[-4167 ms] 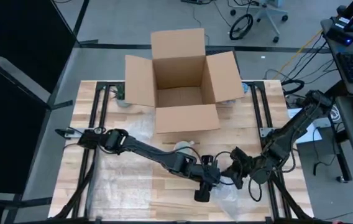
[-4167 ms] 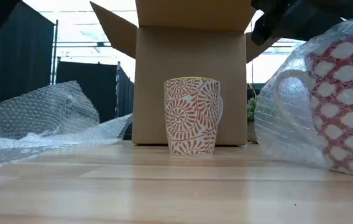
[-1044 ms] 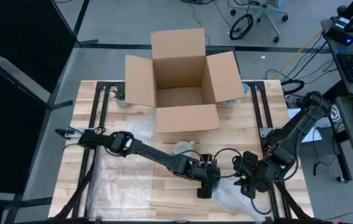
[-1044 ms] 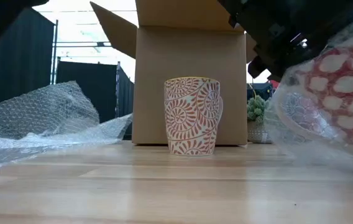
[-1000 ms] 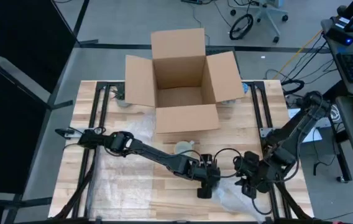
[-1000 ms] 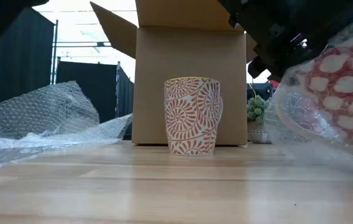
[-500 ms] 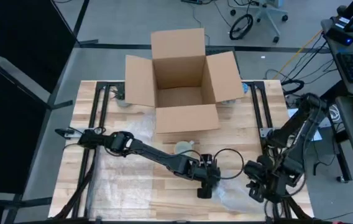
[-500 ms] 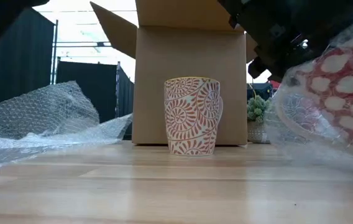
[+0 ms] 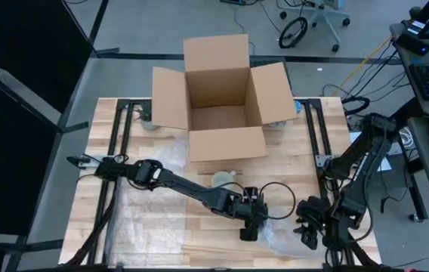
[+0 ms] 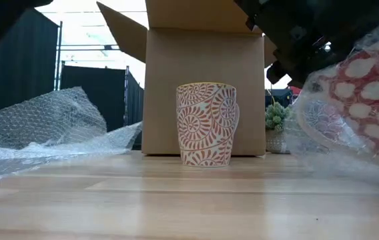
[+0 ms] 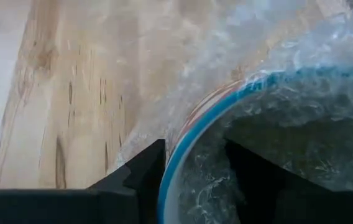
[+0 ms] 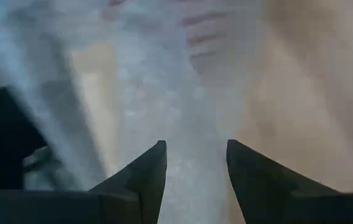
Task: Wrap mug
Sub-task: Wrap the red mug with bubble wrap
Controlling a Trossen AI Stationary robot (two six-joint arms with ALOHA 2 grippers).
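A red-and-white patterned mug (image 10: 369, 87) with a blue rim (image 11: 186, 146) lies tilted inside clear bubble wrap (image 9: 279, 238) at the table's near right. My left gripper (image 9: 249, 225) is shut on its rim. My right gripper (image 9: 309, 228) stands open to the right of the wrap, with nothing between its fingers (image 12: 145, 180). A second mug (image 10: 206, 123), patterned with red swirls, stands upright on its base in front of the cardboard box (image 9: 222, 98). My left gripper holds the mug's rim (image 11: 175, 163) with one finger (image 11: 251, 174) inside the mug and the other (image 11: 139, 177) outside. Bubble wrap lies over the rim and lines the inside. The mug is tilted; whether its lower end rests on the table I cannot tell.
The open cardboard box stands at the far middle of the table. Loose bubble wrap (image 10: 43, 127) is heaped on the table's left half (image 9: 154, 219). A small plant pot (image 10: 274, 130) stands to the right of the box.
My right gripper has drawn away from the wrapped mug, toward the table's near right corner. My left gripper and the mug have shifted a little, and the mug has tilted more.
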